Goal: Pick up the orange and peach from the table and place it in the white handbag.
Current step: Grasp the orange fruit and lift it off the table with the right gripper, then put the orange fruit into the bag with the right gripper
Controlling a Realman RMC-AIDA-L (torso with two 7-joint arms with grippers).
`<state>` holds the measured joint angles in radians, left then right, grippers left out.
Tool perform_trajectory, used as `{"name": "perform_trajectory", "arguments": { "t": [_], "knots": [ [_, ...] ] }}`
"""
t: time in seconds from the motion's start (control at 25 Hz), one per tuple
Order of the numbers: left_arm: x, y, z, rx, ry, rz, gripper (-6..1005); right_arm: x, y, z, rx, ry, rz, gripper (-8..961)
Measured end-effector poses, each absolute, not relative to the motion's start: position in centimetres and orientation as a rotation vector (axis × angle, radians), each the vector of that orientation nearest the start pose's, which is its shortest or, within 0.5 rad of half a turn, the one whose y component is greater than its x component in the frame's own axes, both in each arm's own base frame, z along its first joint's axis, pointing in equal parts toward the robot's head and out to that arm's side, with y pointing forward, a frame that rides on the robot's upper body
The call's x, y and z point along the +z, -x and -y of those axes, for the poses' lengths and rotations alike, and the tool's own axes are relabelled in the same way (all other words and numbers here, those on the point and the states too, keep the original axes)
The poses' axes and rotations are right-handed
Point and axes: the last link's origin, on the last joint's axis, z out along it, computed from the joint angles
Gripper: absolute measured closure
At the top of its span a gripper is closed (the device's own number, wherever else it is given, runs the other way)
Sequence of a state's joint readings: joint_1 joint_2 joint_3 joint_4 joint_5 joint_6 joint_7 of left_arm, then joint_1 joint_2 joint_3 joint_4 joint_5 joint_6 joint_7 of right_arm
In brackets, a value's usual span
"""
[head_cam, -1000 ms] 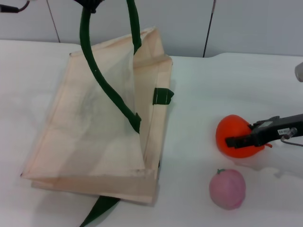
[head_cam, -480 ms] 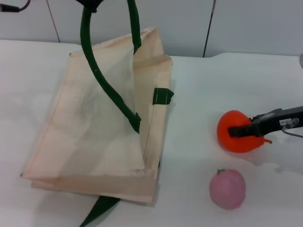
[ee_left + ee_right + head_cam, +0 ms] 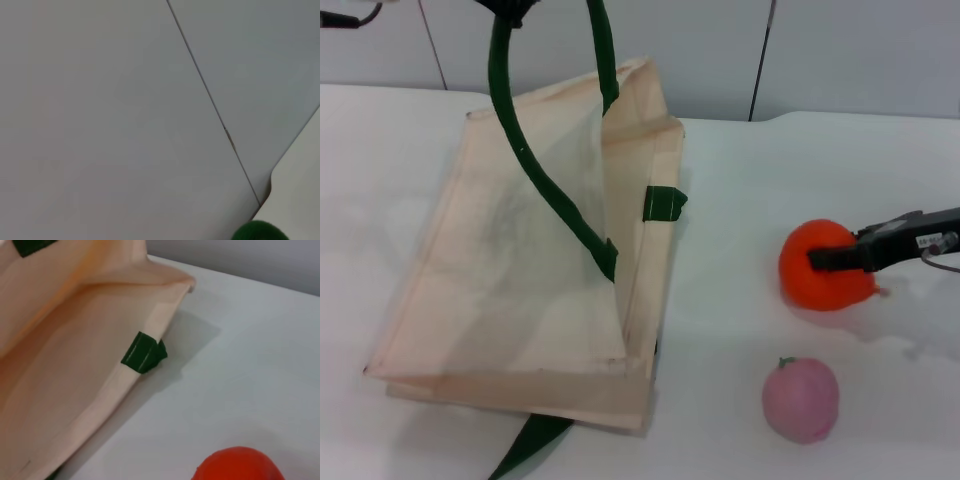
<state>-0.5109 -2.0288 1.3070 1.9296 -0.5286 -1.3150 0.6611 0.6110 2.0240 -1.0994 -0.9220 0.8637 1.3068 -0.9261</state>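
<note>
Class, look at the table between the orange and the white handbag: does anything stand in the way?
Nothing visible does. Bare table separates the orange, which the right tool is closing on, from the handbag; the peach sits off that line.

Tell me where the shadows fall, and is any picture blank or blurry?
Head view: soft, even light; a faint shadow lies under the orange and the peach, a darker one beneath the bag. Right wrist view: the bag's green tab casts a clear shadow on the table. Left wrist view: almost only plain grey wall, with a blurred green handle at the edge.

Right claw (image 3: 817, 259) closing on orange (image 3: 823, 272), peach (image 3: 801, 400) nearby, white handbag (image 3: 510, 290)
</note>
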Motion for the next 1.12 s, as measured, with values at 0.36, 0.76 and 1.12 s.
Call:
{"name": "perform_trajectory", "arguments": {
  "t": [0.36,0.76,1.12],
  "knots": [
    [11.7,8.0,-36.9,0.008,2.215,0.23,880,1.7,-21.1,-38.3,0.144,2.624,-1.016,493],
    [11.4,6.0,-36.5,-0.029,2.223,0.161,879,0.2,-17.0,-38.0,0.337,2.747,-0.887,582],
    [11.5,5.0,-35.9,-0.061,2.217,0.133,879,-2.5,-16.0,-38.3,0.33,2.793,-0.852,642]
  ]
}}
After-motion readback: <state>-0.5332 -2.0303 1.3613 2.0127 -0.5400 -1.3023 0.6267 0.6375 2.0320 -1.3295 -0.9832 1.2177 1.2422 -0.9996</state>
